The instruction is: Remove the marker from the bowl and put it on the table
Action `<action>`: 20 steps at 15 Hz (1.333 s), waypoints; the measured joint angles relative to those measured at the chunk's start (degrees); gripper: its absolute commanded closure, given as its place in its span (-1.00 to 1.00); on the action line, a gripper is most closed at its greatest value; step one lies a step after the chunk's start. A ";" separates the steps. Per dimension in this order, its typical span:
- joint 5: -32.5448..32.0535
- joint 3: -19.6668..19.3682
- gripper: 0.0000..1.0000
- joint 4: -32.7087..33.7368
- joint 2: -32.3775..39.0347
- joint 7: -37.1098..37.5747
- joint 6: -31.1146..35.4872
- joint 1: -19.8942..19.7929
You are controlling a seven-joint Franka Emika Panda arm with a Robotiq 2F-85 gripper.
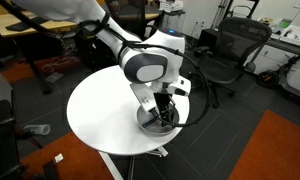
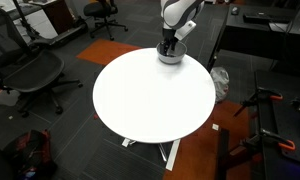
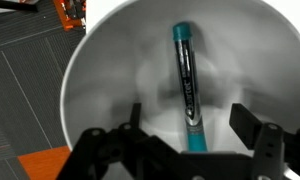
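1. In an exterior view, we see one gripper point(image 1: 162, 108) low over one bowl point(image 1: 146, 122), by the edge of one round table point(image 1: 95, 110). No marker shows here.
2. In an exterior view, the bowl point(image 2: 170, 58) sits at the table's point(image 2: 150, 95) far edge.
3. In the wrist view, one marker point(image 3: 186, 80) lies in the bowl point(image 3: 100, 70), right under the gripper point(image 3: 188, 113). Its long side runs up and down the picture, with a finger on each side (not touching). The gripper is wide apart and holds nothing.
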 measured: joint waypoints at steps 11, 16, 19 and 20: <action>0.00 0.03 0.91 2.42 1.51 0.02 -0.53 -0.10; 0.00 0.03 0.91 2.66 1.12 0.10 -0.61 -0.06; 0.00 0.03 0.91 2.39 -0.76 0.17 -1.09 0.11; 0.00 0.03 0.91 2.09 -1.74 0.18 -1.46 0.18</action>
